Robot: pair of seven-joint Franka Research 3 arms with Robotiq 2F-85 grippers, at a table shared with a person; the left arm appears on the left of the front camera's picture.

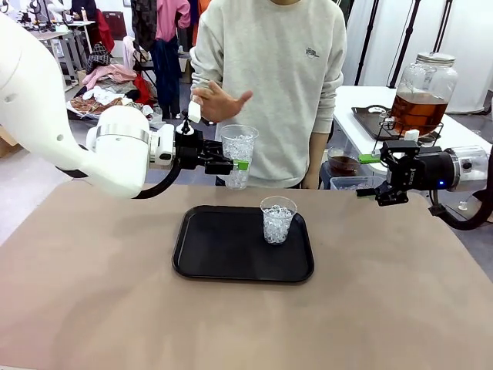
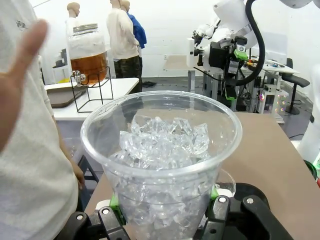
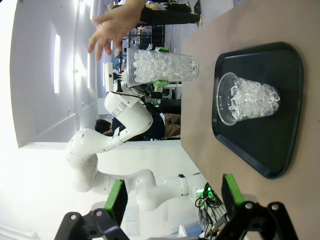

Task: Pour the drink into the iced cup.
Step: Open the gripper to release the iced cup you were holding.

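My left gripper [image 1: 237,164] is shut on a clear plastic iced cup [image 1: 239,150], held upright above the table's far edge in front of the person. From the left wrist the cup [image 2: 160,160] is packed with ice, with the gripper [image 2: 165,200] clamped around its lower part. The person's open hand [image 1: 219,100] hovers just above it. A second iced cup [image 1: 277,220] stands on a black tray [image 1: 216,258]. The drink, amber-brown, sits in a lidded glass jar dispenser [image 1: 422,96] at the back right. My right gripper [image 3: 174,197] is open and empty above the table's right side [image 1: 371,176].
The jar stands on a wire stand on a white side table [image 1: 362,127] beyond the brown table's far right corner. A small dark bowl [image 1: 343,164] sits below it. The person stands at the far edge, close behind the held cup.
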